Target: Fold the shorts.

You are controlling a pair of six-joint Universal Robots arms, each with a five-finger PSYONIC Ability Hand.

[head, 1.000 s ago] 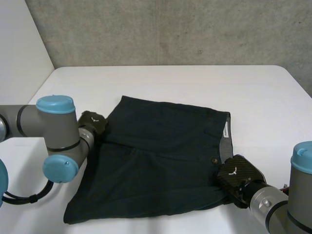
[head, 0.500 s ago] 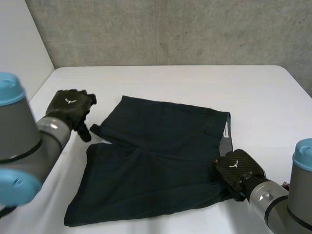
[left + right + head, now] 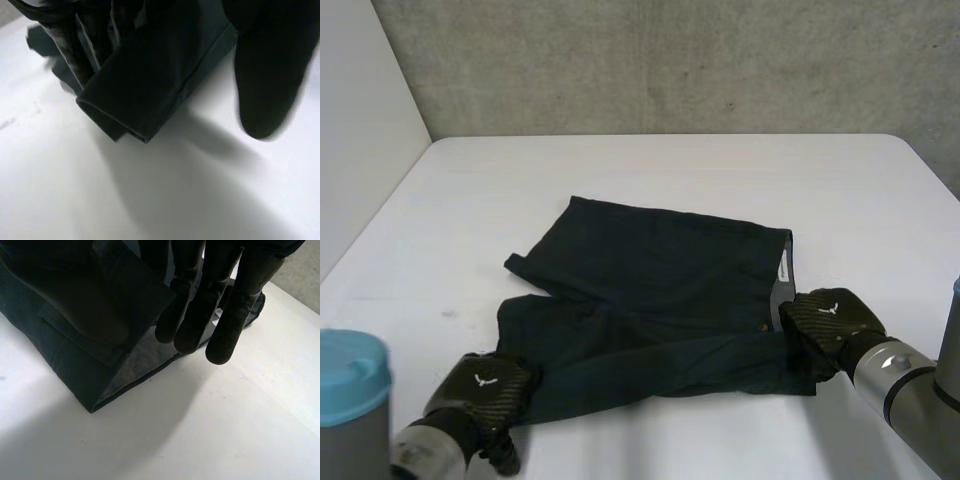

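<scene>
Fingers (image 3: 220,315) on the right hand (image 3: 830,322) are straight and pressed side by side. With the thumb (image 3: 85,300) they pinch the waistband corner of the dark blue shorts (image 3: 660,300). The left hand (image 3: 480,392) is at the other near corner, on a leg hem (image 3: 125,125). Its fingers are blurry, but they seem closed on the cloth, because the hem corner hangs off the white table (image 3: 720,170) with a shadow under it. The left thumb (image 3: 265,75) points down just beside the cloth.

The shorts lie in the middle of the table, with the waistband toward the right arm and the legs toward the left arm. The far part lies flat. The near edge is lifted and bunched between the two hands.

This looks like the start of the first fold, near edge over to far edge. To do it well, keep both hands at the same height. Pull them gently apart so the edge between them goes straight and the bunching smooths out. Then carry the edge across slowly, both hands together. Do not pull so hard that the flat part slides. Line up the near edge with the far edge, and put waistband on waistband by the white label (image 3: 784,266). Lay the cloth down flat first, and only then let go
</scene>
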